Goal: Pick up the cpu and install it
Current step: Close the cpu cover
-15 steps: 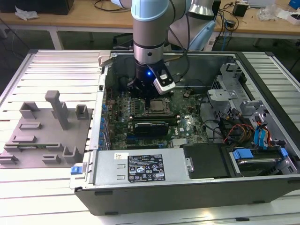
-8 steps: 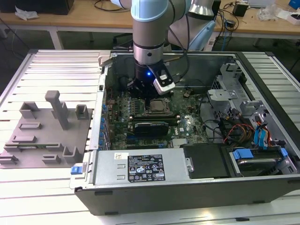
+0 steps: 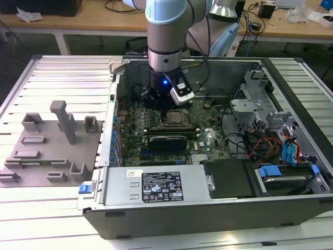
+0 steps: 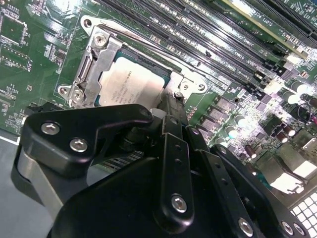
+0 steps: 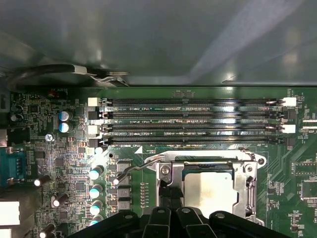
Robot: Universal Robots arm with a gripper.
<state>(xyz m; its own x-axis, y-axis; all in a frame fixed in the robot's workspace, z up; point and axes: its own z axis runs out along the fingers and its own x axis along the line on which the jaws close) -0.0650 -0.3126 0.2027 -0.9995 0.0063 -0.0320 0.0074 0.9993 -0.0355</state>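
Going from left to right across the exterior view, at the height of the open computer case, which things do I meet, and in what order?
Grey tray with upright blocks → row of blue clips → cpu → metal drive cage.

cpu [image 4: 131,84] top: pale silvery metal, dull sheen. socket frame [image 4: 96,54]: bright shiny metal. board [image 5: 64,163]: glossy green. gripper [image 4: 171,111]: matt black, shiny screws. tray [image 3: 47,151]: matt grey plastic. table [image 3: 57,78]: ribbed pale metal, satin.
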